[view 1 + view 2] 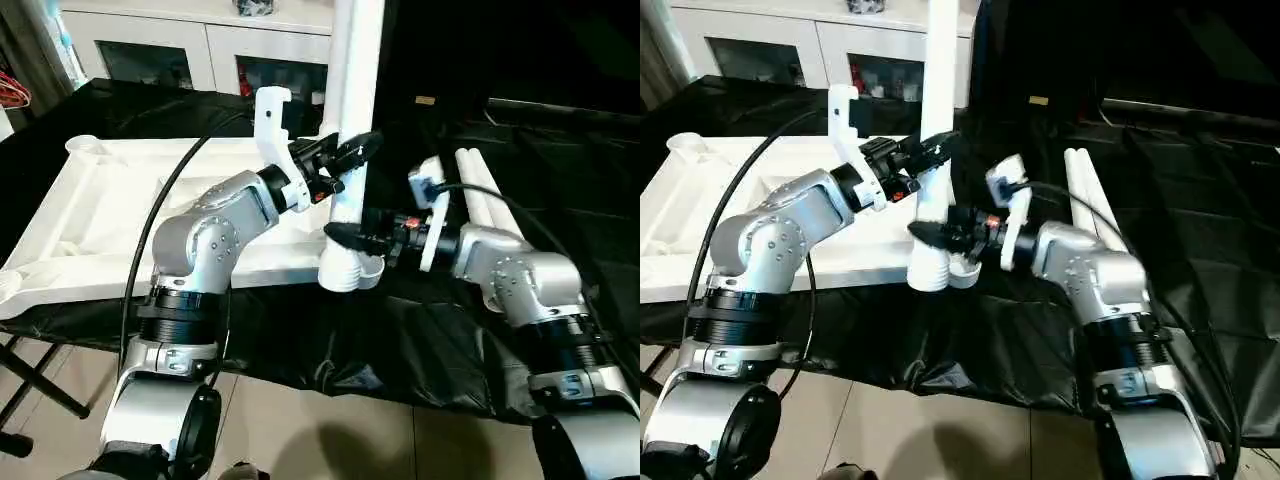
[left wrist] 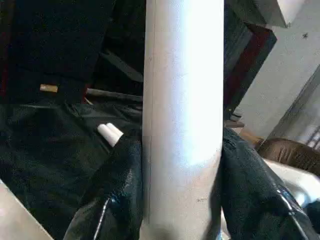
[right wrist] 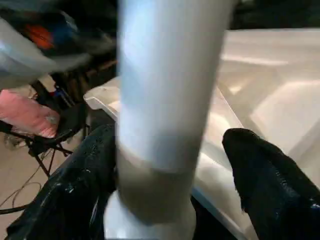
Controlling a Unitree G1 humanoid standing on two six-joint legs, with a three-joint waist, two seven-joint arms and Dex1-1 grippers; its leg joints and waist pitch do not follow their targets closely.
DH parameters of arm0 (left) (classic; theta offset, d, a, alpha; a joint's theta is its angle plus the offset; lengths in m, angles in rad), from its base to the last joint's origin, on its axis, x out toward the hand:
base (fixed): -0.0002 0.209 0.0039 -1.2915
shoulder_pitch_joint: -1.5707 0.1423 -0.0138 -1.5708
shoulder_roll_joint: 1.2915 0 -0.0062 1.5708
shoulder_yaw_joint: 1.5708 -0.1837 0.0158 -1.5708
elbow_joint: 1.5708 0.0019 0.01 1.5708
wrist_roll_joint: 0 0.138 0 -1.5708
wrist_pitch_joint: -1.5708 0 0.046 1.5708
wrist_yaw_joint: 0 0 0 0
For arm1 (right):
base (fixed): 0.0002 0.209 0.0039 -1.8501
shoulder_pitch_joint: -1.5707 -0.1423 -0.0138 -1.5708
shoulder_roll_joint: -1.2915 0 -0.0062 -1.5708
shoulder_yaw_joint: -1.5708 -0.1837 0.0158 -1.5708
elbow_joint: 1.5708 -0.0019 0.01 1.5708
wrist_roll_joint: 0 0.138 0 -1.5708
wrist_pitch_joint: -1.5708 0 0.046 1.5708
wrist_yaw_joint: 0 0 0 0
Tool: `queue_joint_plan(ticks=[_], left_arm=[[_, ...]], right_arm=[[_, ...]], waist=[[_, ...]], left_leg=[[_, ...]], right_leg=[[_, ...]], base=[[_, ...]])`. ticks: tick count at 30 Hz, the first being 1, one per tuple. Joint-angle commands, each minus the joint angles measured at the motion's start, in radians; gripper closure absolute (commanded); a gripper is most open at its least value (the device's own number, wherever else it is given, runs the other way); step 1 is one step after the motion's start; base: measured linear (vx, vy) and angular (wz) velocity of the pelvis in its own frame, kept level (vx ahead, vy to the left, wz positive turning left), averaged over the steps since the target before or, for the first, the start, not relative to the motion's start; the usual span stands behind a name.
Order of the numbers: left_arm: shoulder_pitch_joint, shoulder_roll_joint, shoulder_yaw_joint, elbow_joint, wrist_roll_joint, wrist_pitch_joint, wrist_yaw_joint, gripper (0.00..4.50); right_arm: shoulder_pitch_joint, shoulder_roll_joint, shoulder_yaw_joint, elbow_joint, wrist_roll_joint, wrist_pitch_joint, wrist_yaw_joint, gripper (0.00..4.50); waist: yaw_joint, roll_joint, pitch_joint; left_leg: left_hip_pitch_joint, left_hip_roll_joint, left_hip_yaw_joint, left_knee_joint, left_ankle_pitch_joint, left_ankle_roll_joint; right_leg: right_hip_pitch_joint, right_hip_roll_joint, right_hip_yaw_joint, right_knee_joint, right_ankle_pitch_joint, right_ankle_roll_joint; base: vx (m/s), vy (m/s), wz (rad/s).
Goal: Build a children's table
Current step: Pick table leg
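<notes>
A white table leg stands upright at the near corner of the upturned tabletop, its base at the corner socket above the black-draped work surface. The left gripper clamps the leg partway up — both black fingers pressed against its sides. Lower down, the right gripper straddles the leg with its fingers spread, one clearly apart from it. Two more legs lie side by side just beyond the right arm — a white cabinet stands behind.
</notes>
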Motion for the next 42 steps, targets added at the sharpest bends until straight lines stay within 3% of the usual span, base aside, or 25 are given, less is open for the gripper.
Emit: queue_joint_plan(ticks=[1,13,31,32,33,37,38,39,42], left_arm=[[-0.021,-0.003,-0.020,-0.037,0.011,-0.011,0.008,2.66],[-0.002,-0.002,-0.070,-0.066,0.032,-0.019,-0.029,2.66],[0.009,0.007,-0.105,-0.073,0.047,-0.020,-0.056,2.66],[0.006,0.004,-0.101,-0.064,0.053,-0.022,-0.044,2.10],[0.004,0.000,-0.094,-0.055,0.050,-0.022,-0.039,1.96],[0.003,0.006,-0.091,-0.037,0.070,-0.055,-0.041,1.87],[0.003,0.001,-0.080,-0.028,0.076,-0.081,-0.032,1.59],[0.004,-0.004,-0.065,-0.013,0.089,-0.119,-0.014,1.53],[0.008,-0.003,-0.054,0.017,0.114,-0.187,-0.001,1.53]], right_arm=[[-0.024,0.000,0.005,0.006,-0.013,0.019,-0.020,0.85],[-0.031,0.011,0.017,0.020,-0.011,0.044,-0.003,0.85],[-0.002,0.013,0.029,0.000,-0.017,0.052,-0.007,2.40],[0.000,0.015,0.028,-0.003,-0.019,0.049,-0.014,2.47],[0.001,0.016,0.027,-0.004,-0.021,0.047,-0.020,2.51],[0.012,0.030,0.012,-0.017,-0.025,0.034,-0.052,2.54],[0.015,0.039,0.006,-0.015,-0.032,0.018,-0.073,2.56],[0.019,0.053,-0.006,-0.011,-0.038,-0.001,-0.103,2.57],[0.020,0.077,-0.035,0.003,-0.045,-0.043,-0.158,2.57]], waist=[[-0.001,-0.014,-0.083],[0.001,-0.014,-0.083],[-0.003,-0.005,-0.083],[-0.003,-0.006,-0.083],[-0.003,-0.005,-0.083],[-0.003,-0.006,-0.084],[-0.003,-0.005,-0.085],[-0.002,0.001,-0.084],[-0.005,0.001,-0.086]], left_leg=[[0.032,0.037,-0.018,-0.054,-0.095,0.031],[0.032,0.038,-0.018,-0.054,-0.093,0.031],[0.034,0.038,-0.019,-0.055,-0.105,0.021],[0.033,0.038,-0.020,-0.055,-0.106,0.019],[0.034,0.038,-0.019,-0.055,-0.106,0.018],[0.033,0.036,-0.019,-0.055,-0.102,0.017],[0.033,0.037,-0.020,-0.055,-0.102,0.017],[0.032,0.037,-0.021,-0.054,-0.100,0.015],[0.034,0.037,-0.021,-0.056,-0.105,0.009]], right_leg=[[0.051,-0.073,0.038,-0.066,-0.023,-0.232],[0.049,-0.074,0.038,-0.066,-0.043,-0.223],[0.049,-0.072,0.038,-0.066,-0.032,-0.225],[0.049,-0.072,0.038,-0.066,-0.030,-0.224],[0.049,-0.072,0.038,-0.067,-0.028,-0.225],[0.050,-0.072,0.038,-0.066,-0.020,-0.226],[0.050,-0.073,0.038,-0.065,-0.018,-0.225],[0.050,-0.074,0.039,-0.066,-0.016,-0.223],[0.049,-0.071,0.038,-0.066,-0.011,-0.218]], base=[[0.000,0.000,0.00],[0.000,0.000,0.00],[0.000,0.000,0.00],[0.000,0.000,0.00],[0.000,0.000,0.00],[0.000,0.000,0.00],[0.000,0.000,0.00],[0.000,0.000,0.00],[0.000,0.000,0.00]])
